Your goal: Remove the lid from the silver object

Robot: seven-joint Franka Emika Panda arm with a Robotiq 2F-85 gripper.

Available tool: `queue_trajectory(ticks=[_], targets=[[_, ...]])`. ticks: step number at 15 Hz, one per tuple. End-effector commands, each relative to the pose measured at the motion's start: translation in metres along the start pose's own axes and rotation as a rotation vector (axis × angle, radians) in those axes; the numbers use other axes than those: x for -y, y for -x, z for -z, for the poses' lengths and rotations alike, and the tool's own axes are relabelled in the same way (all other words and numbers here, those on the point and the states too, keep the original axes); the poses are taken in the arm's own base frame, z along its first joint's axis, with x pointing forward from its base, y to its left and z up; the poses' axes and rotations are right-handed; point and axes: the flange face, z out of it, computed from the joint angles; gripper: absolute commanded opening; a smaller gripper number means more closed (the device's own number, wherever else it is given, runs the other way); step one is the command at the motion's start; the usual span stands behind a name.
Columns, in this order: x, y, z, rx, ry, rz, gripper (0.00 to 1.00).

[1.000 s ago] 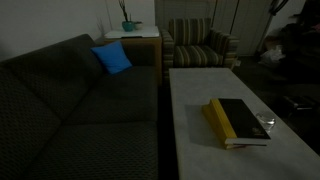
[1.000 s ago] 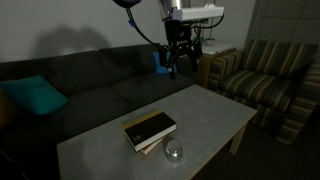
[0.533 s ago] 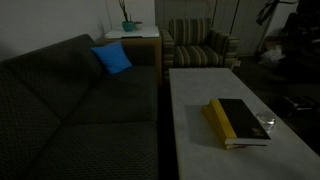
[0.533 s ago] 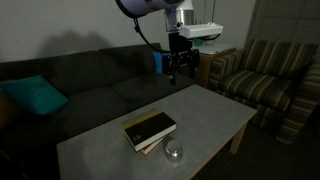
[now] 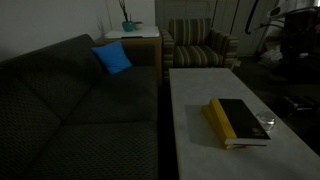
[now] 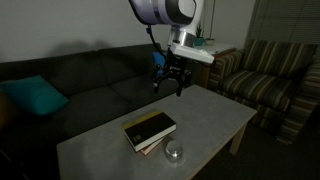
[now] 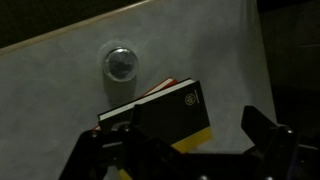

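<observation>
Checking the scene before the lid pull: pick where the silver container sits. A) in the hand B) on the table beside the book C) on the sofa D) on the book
B: the silver container rests on the table beside the book, while the open hand hangs above, empty.

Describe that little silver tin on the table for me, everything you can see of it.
The tin is small, low and round, shiny silver-grey, metal by its look. It sits flat on the pale table, close beside the black book but apart from it. From above it shows a round top inside a rim; the lid seems on. Only the table touches it; the gripper hangs well away.
</observation>
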Motion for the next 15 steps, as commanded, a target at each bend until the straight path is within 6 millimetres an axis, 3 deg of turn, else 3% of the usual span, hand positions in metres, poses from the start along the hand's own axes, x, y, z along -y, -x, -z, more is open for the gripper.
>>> queue_trajectory(ticks=[1, 3, 5, 8, 12, 15], targets=[[-0.004, -0.002, -0.013, 0.007, -0.038, -0.009, 1.0], [-0.01, -0.005, -0.028, 0.01, -0.061, -0.015, 1.0], [-0.011, -0.01, -0.022, -0.001, -0.07, -0.034, 1.0], [-0.015, -0.019, -0.036, -0.023, -0.168, -0.146, 1.0], [-0.027, -0.025, -0.083, -0.071, -0.3, -0.328, 1.0], [-0.039, -0.017, -0.125, -0.104, -0.365, -0.469, 1.0]])
